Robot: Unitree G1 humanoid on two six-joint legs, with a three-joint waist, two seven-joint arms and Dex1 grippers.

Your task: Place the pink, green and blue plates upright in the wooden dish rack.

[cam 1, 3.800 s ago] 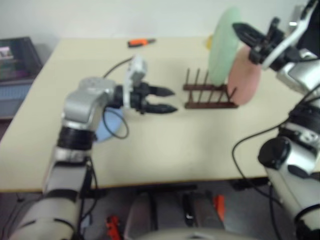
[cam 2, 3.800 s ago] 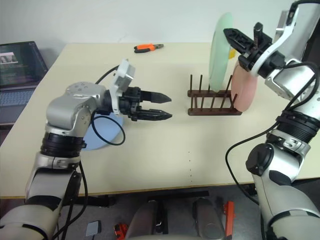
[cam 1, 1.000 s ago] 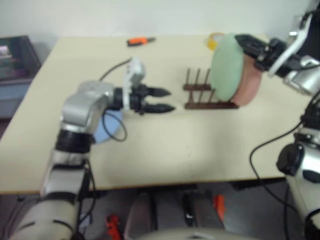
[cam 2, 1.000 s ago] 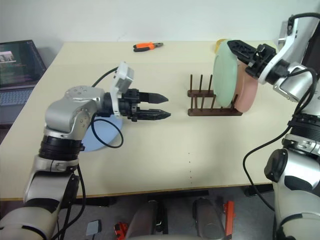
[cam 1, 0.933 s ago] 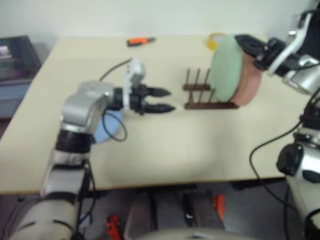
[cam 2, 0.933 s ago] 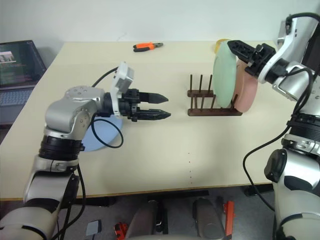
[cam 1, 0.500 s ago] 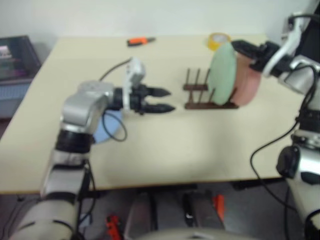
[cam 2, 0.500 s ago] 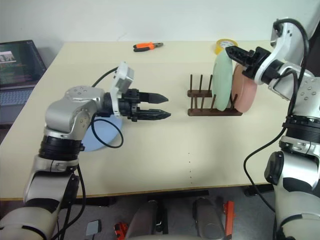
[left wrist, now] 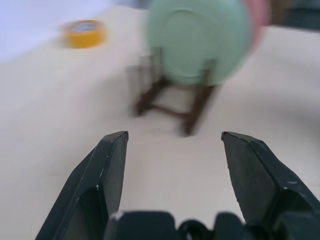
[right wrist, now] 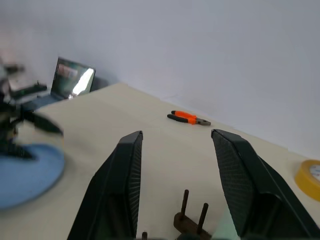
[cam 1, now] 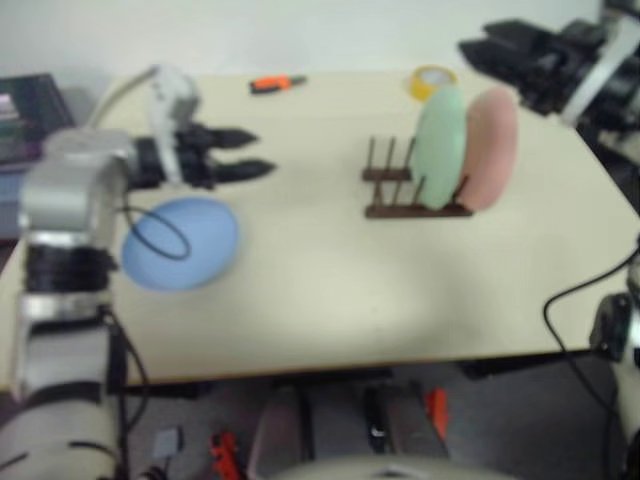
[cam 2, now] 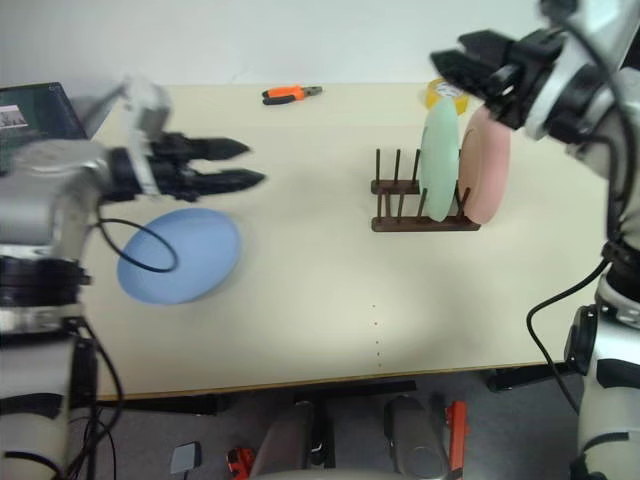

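Pale cream table (cam 2: 330,290) under a plain white wall (cam 2: 300,35), bare across the middle. Off the table's edge behind the left gripper (cam 2: 245,163), an open laptop (cam 2: 40,110) with a lit screen; writing on it too small to read. Beyond the left gripper's fingertips, near the far edge, orange-handled pliers (cam 2: 290,94). Just under the right gripper (cam 2: 447,62), at the far edge, a yellow tape roll (cam 2: 440,93); no readable label on it.

Between the two grippers, nearer the right one, the wooden dish rack (cam 2: 420,205): dark brown, thin upright pegs on low rails. Held upright in its slots, the green plate (cam 2: 438,158) and, just beside it on the side away from the left gripper, the pink plate (cam 2: 485,165), leaning slightly at the rack's end. Empty pegs on the side facing the left gripper.

Below and just beside the left gripper, flat on the table, the blue plate (cam 2: 180,255), well apart from the rack, with a loop of black cable (cam 2: 135,245) hanging over it.

Left gripper: fingers spread, nothing between them, pointing level toward the rack. Right gripper: raised above the plates in the rack, fingers apart, empty, touching neither plate.
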